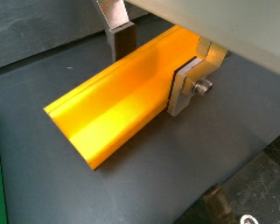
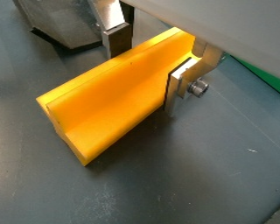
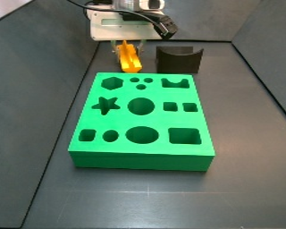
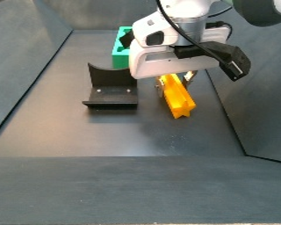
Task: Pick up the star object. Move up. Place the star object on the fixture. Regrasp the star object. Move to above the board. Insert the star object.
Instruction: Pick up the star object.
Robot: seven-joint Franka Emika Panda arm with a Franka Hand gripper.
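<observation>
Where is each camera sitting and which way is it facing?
Wrist views: both ride on the arm, looking down along the hand at the star object between its fingers.
Side view: from beyond the board, looking over it toward the fixture and hand.
Side view: from the opposite end, fixture nearer, hand on the star object.
All four share the star object.

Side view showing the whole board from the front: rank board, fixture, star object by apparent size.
1. The board, by far the largest.
2. The fixture.
3. The star object, partly hidden under the gripper, whose fingers straddle it; also farther back, so it may look undersized.
</observation>
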